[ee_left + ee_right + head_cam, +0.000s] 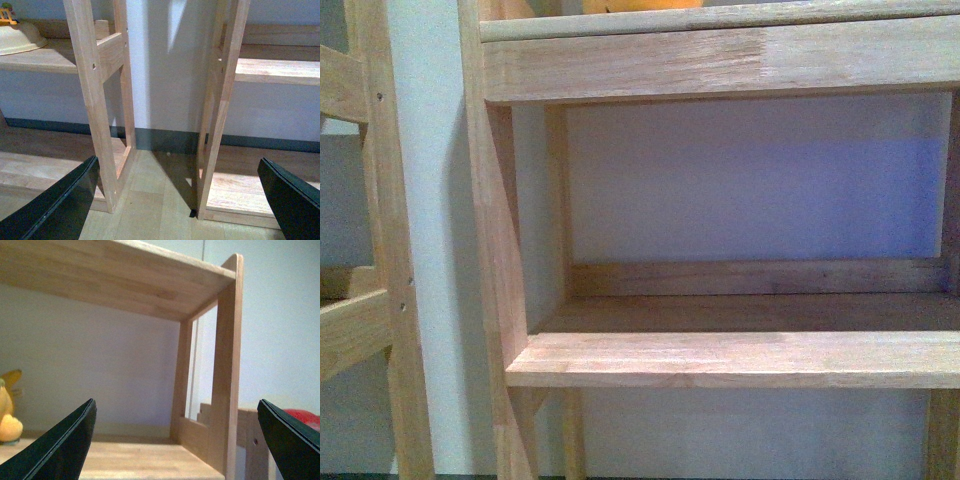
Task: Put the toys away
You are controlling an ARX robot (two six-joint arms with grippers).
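Ahead, the front view fills with my pale wooden shelving unit (720, 350), its middle compartment backed by a white wall; a sliver of the soft orange-yellow plush animal (642, 5) peeks over the rail of the shelf above. A second wooden rack (365, 320) stands just left.

From my left wrist, my left tool (175, 200) hangs with its dark fingers (60, 205) spread wide, nothing between them, facing the gap between two wooden uprights; a cream hat (20, 39) rests on a shelf.

From my right wrist, my right tool (175, 440) is likewise spread and empty. The plush sits on the shelf board (135, 462), against the wall. A red object (302, 417) shows beyond the upright.
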